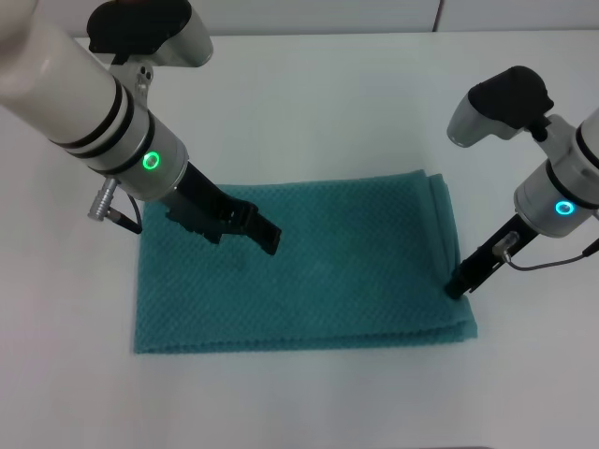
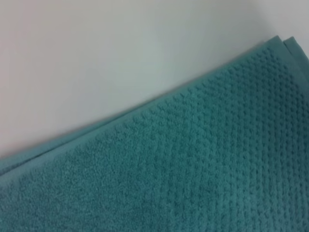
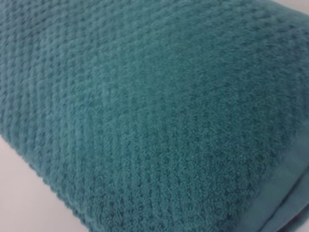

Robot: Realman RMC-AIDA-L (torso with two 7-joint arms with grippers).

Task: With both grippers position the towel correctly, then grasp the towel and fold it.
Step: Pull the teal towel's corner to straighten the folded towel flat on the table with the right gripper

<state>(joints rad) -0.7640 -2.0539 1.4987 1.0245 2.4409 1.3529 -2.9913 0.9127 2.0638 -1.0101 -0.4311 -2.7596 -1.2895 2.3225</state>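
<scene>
The teal waffle-weave towel [image 1: 356, 271] lies flat on the white table [image 1: 328, 94], folded into layers that show along its right and front edges. My left gripper [image 1: 269, 239] hangs low over the towel's left half, pointing toward its middle. My right gripper [image 1: 457, 284] is down at the towel's right edge, its tip touching the layered border near the front right corner. The towel [image 2: 193, 169] fills the lower right of the left wrist view with one edge and a corner against the table. In the right wrist view the towel [image 3: 145, 121] covers almost everything, with a hem at one side.
The white table surface extends on all sides of the towel. A grey connector [image 1: 103, 202] and a cable hang from the left arm just off the towel's back left corner. A thin cable [image 1: 552, 264] loops from the right arm.
</scene>
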